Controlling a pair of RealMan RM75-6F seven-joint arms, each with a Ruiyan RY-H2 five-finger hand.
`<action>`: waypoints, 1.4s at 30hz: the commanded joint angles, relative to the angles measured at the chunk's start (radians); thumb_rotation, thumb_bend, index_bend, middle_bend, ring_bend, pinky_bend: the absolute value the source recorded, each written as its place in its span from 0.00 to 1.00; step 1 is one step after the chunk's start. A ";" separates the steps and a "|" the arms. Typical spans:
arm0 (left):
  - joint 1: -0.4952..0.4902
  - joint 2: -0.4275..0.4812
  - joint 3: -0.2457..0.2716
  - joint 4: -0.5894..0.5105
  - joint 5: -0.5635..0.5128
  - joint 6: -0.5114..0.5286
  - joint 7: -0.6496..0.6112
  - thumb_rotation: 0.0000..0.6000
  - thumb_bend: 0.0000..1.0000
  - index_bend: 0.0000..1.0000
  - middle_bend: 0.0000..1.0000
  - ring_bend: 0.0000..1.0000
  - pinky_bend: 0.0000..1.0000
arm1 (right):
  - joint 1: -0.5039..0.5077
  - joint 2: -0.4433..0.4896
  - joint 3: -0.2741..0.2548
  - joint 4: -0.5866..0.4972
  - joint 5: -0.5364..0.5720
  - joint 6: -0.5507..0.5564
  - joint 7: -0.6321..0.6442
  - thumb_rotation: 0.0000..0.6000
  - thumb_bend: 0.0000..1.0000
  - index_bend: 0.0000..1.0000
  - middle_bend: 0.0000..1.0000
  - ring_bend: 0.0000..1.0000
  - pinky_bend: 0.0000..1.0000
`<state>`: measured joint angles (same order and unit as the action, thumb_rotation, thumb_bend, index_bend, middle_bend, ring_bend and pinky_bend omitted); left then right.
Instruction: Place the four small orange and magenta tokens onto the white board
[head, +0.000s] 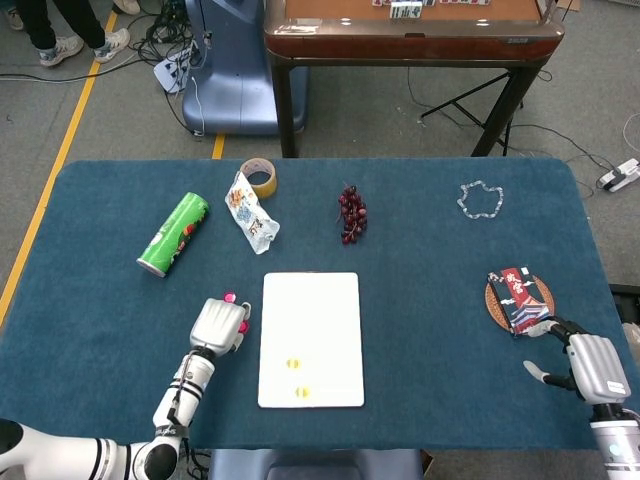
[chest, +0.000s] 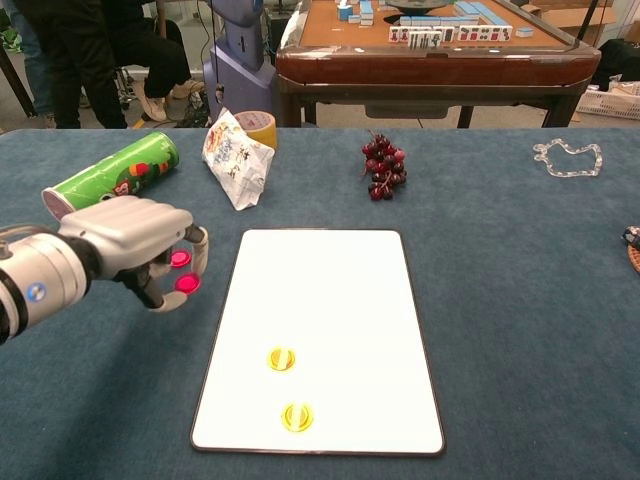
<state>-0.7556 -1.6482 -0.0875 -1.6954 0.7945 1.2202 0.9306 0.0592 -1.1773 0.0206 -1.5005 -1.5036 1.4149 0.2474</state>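
Blue cloth table bearing white board with two orange tokens near its front edge. Left hand left of board, pinching one magenta token; second magenta token just behind. Right hand spread, holding nothing.

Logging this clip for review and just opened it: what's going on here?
The robot's left hand pinches a magenta token in its fingers, beside the left edge of the white board. A second magenta token shows just behind it. Two orange tokens already lie on the board. The right hand sits idle near the table's right edge, holding nothing.
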 joint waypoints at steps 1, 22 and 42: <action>-0.030 0.008 -0.040 -0.028 -0.010 -0.004 0.019 1.00 0.36 0.58 1.00 1.00 1.00 | -0.001 -0.001 0.000 0.003 0.001 0.001 0.003 1.00 0.13 0.43 0.37 0.36 0.52; -0.244 -0.130 -0.199 0.066 -0.181 -0.060 0.106 1.00 0.36 0.57 1.00 1.00 1.00 | -0.012 -0.001 -0.002 0.032 0.001 0.011 0.047 1.00 0.13 0.43 0.37 0.36 0.52; -0.308 -0.229 -0.153 0.074 -0.188 -0.049 0.094 1.00 0.36 0.56 1.00 1.00 1.00 | -0.013 -0.006 -0.002 0.040 0.001 0.009 0.052 1.00 0.13 0.43 0.37 0.36 0.52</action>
<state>-1.0609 -1.8737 -0.2405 -1.6228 0.6056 1.1689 1.0250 0.0459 -1.1837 0.0185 -1.4610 -1.5026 1.4237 0.2999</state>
